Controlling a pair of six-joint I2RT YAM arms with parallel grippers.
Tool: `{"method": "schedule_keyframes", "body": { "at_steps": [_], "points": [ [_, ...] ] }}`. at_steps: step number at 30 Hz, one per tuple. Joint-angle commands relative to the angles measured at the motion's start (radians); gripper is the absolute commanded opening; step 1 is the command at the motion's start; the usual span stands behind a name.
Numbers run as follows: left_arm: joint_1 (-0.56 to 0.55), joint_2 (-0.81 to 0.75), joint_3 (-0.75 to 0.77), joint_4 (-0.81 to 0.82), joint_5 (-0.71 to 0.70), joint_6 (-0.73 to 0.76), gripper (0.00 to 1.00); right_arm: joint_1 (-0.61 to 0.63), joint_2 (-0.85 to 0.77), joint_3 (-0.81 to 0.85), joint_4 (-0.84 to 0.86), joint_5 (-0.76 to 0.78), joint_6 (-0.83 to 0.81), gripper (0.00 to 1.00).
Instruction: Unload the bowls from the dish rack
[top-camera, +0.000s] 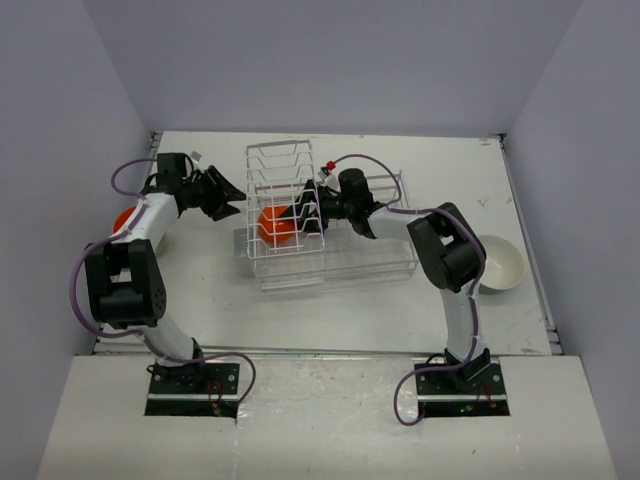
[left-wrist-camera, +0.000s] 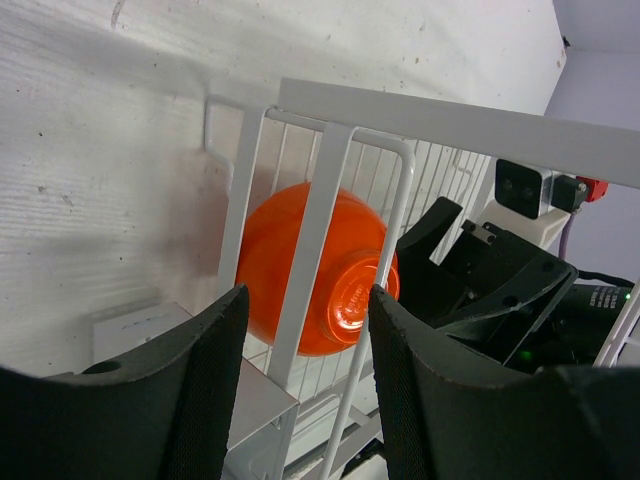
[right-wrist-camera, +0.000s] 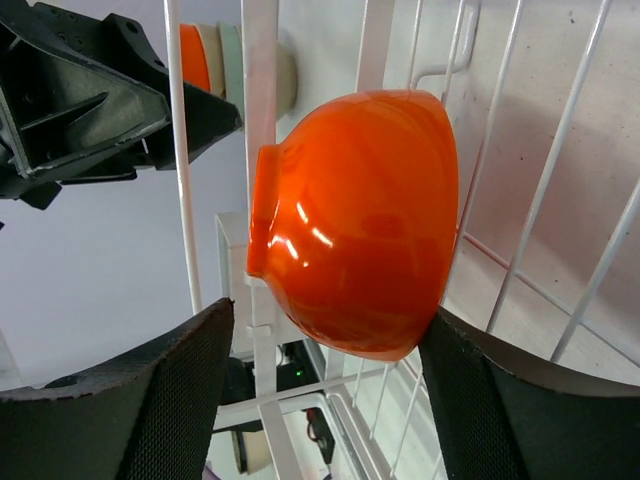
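Note:
An orange bowl (top-camera: 275, 228) stands on its side in the upright slots of the wire dish rack (top-camera: 330, 262). My right gripper (top-camera: 293, 220) reaches into the rack from the right. In the right wrist view its open jaws (right-wrist-camera: 328, 330) straddle the bowl (right-wrist-camera: 360, 220): the right finger (right-wrist-camera: 480, 400) lies against the rim, the left finger (right-wrist-camera: 170, 400) stands off the foot. My left gripper (top-camera: 230, 203) hangs open just outside the rack's left side. In the left wrist view this gripper (left-wrist-camera: 308, 300) faces the bowl's foot (left-wrist-camera: 350, 290) through the wires, holding nothing.
A cream bowl (top-camera: 497, 265) sits on the table at the right. Partly hidden behind my left arm is an orange bowl (top-camera: 125, 218); the right wrist view shows it as a stack of orange, pale green and cream bowls (right-wrist-camera: 235, 65). The rack's wires (left-wrist-camera: 310, 260) stand between the two grippers.

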Motion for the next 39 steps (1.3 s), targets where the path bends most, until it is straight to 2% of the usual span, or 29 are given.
{"method": "schedule_keyframes", "body": {
  "at_steps": [1, 9, 17, 21, 24, 27, 30, 32, 35, 38, 39],
  "points": [
    [0.013, -0.002, 0.025, 0.017, 0.028, 0.023, 0.53, 0.001, 0.008, -0.001, 0.120, -0.060, 0.055, 0.72],
    [0.011, -0.006, 0.016, 0.017, 0.025, 0.023, 0.53, -0.002, 0.014, -0.050, 0.230, -0.006, 0.147, 0.65],
    [0.013, -0.001, 0.003, 0.030, 0.025, 0.020, 0.53, -0.002, 0.064, -0.041, 0.375, 0.040, 0.320, 0.58],
    [0.011, -0.001, 0.003, 0.033, 0.025, 0.020, 0.53, 0.001, 0.077, -0.033, 0.385, 0.081, 0.377, 0.56],
    [0.011, 0.001, 0.009, 0.031, 0.028, 0.020, 0.53, 0.007, 0.091, -0.033, 0.395, 0.112, 0.436, 0.51],
    [0.011, 0.002, 0.016, 0.030, 0.030, 0.022, 0.53, 0.015, 0.097, -0.015, 0.329, 0.134, 0.443, 0.40],
    [0.013, 0.004, 0.022, 0.025, 0.033, 0.026, 0.53, 0.020, 0.103, 0.008, 0.278, 0.135, 0.446, 0.36],
    [0.013, 0.002, 0.020, 0.022, 0.033, 0.029, 0.53, 0.021, 0.108, 0.017, 0.248, 0.131, 0.443, 0.25],
    [0.016, -0.001, 0.019, 0.017, 0.034, 0.036, 0.53, 0.021, 0.113, 0.035, 0.215, 0.120, 0.445, 0.18],
    [0.018, -0.006, 0.008, 0.023, 0.034, 0.036, 0.53, 0.021, 0.116, 0.032, 0.229, 0.111, 0.456, 0.01],
    [0.018, -0.006, 0.002, 0.025, 0.034, 0.034, 0.53, 0.023, 0.116, 0.022, 0.238, 0.111, 0.460, 0.00]
  ]
}}
